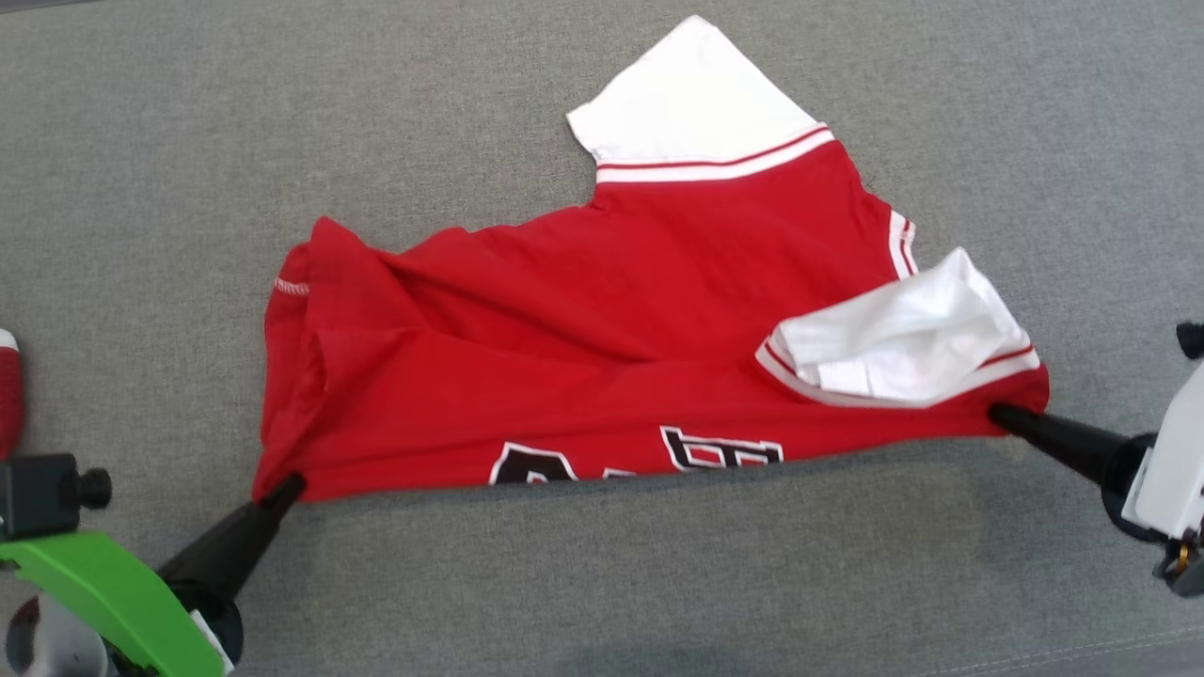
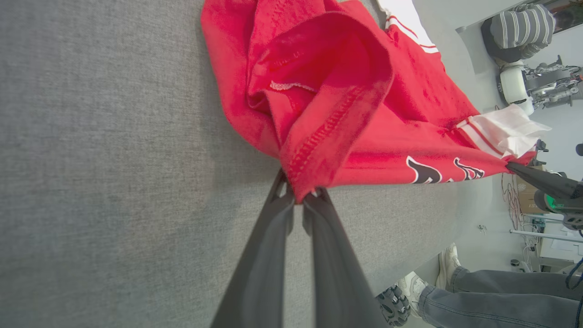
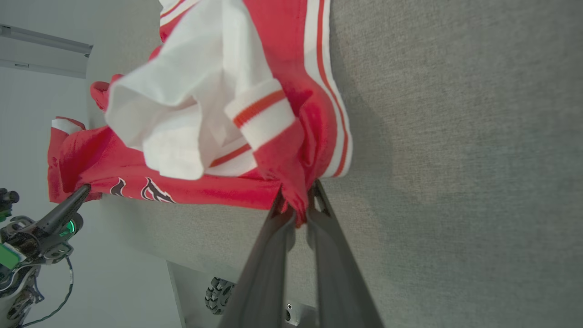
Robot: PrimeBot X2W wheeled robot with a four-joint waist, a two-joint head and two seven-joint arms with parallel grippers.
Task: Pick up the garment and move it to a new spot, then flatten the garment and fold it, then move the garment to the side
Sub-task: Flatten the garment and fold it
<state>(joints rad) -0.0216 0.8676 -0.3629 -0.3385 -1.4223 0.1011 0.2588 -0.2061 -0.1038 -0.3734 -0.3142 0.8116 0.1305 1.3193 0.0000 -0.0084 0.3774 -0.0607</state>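
Lower left, my left gripper (image 1: 293, 483) pinches a hem corner of the red garment (image 1: 602, 329). At right, my right gripper (image 1: 996, 411) pinches its shoulder end above the grey surface (image 1: 169, 150).

The jersey (image 1: 602, 310) lies across the table (image 1: 602, 583), hem to the left. The left gripper (image 1: 290, 486) pinches its near left corner and the right gripper (image 1: 999, 412) its near right corner. One sleeve (image 1: 691, 94) lies at the far side; the other sleeve (image 1: 903, 348) is folded onto the body beside the right gripper.

Left fingers (image 2: 266, 255) pinch the red garment (image 2: 364, 91) by its hem over grey surface (image 2: 114, 159)
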